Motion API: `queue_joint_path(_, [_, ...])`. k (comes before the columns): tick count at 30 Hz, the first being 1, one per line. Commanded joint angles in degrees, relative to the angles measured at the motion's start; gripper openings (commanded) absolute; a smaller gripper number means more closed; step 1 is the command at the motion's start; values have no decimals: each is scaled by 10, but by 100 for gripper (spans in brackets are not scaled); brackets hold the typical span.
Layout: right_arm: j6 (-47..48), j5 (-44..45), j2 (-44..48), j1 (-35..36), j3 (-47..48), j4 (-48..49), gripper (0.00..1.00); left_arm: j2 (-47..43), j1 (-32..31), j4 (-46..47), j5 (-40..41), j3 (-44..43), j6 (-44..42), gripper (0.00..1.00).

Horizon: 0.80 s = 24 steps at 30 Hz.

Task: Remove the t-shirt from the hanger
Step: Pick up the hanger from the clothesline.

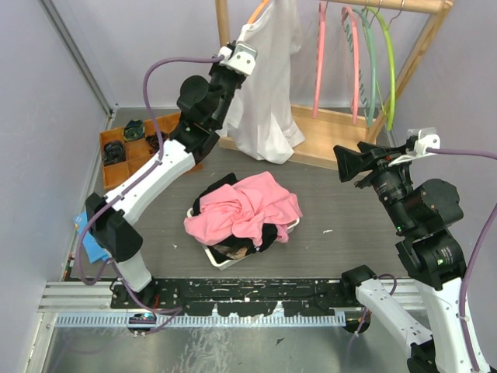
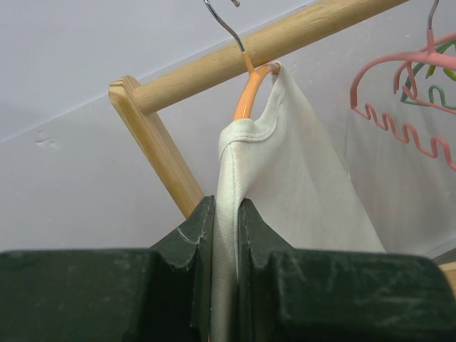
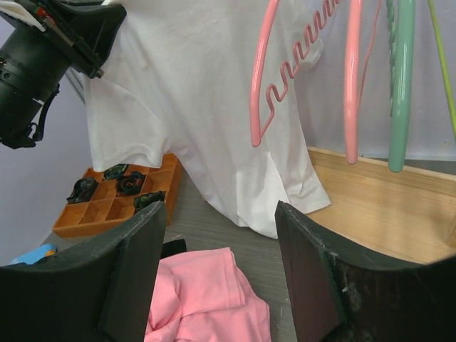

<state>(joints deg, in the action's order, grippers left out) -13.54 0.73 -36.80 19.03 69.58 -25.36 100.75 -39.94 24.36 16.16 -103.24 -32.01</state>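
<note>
A white t-shirt point(image 1: 268, 85) hangs from an orange hanger point(image 2: 249, 96) lifted off the wooden rail point(image 2: 285, 39). Its hem reaches down to the rack's base. My left gripper point(image 1: 235, 57) is raised at the shirt's left shoulder, shut on a fold of the white fabric point(image 2: 226, 235) just below the collar. The shirt point(image 3: 206, 107) fills the upper left of the right wrist view. My right gripper point(image 1: 347, 165) hovers open to the right of the rack base, nothing between its fingers point(image 3: 139, 263).
Pink and green hangers point(image 1: 357, 62) hang empty on the rail's right side. A white basket point(image 1: 225, 256) with a pink garment point(image 1: 245, 206) sits mid-table. An orange compartment tray point(image 1: 128, 151) with dark items lies at the left. The rack's wooden base point(image 1: 342, 128) stands behind.
</note>
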Motion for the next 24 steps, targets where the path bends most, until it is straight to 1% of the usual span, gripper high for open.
queue_joint_path(1, [-3, -8, -1, 2, 15, 19, 68, -78, -10, 71, 2, 31, -5, 0])
queue_joint_path(4, [-1, -11, -6, 2, 24, 19, 68, -115, -14, 62, -1, 69, 2, 0])
queue_joint_path(10, [-6, -38, -30, 2, 47, 39, 68, -211, -22, 16, -22, 164, 48, 0])
queue_joint_path(18, [-14, -75, -101, 2, 94, 83, 68, -354, -38, -35, -57, 280, 106, 0])
queue_joint_path(24, [-35, -108, -146, 2, 94, 130, 68, -450, -47, -88, -87, 349, 172, 0])
